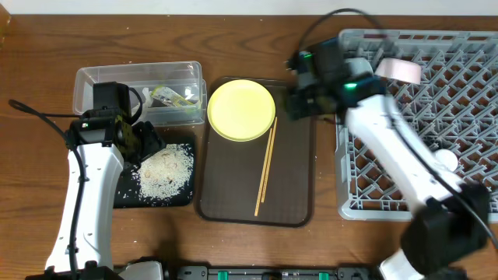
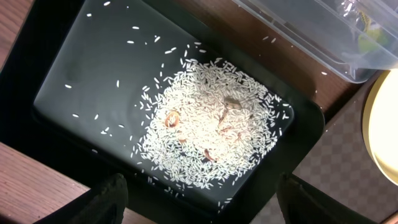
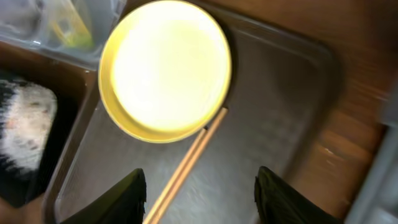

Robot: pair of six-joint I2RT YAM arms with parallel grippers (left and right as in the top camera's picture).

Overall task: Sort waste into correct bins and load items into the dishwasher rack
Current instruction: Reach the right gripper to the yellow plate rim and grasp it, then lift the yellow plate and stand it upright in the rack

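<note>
Left gripper (image 2: 202, 202) spread over rice (image 2: 211, 121) in black tray (image 2: 74, 74), right gripper (image 3: 199, 199) spread over chopsticks (image 3: 186, 165) by edge of yellow plate (image 3: 166, 65).

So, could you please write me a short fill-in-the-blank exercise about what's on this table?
The rice grains lie in the shallow ____ tray.
The chopsticks lie on the brown serving tray, beside the yellow ____.
The snack wrapper lies inside the ____ plastic tub.
Missing words: black; plate; clear.
</note>
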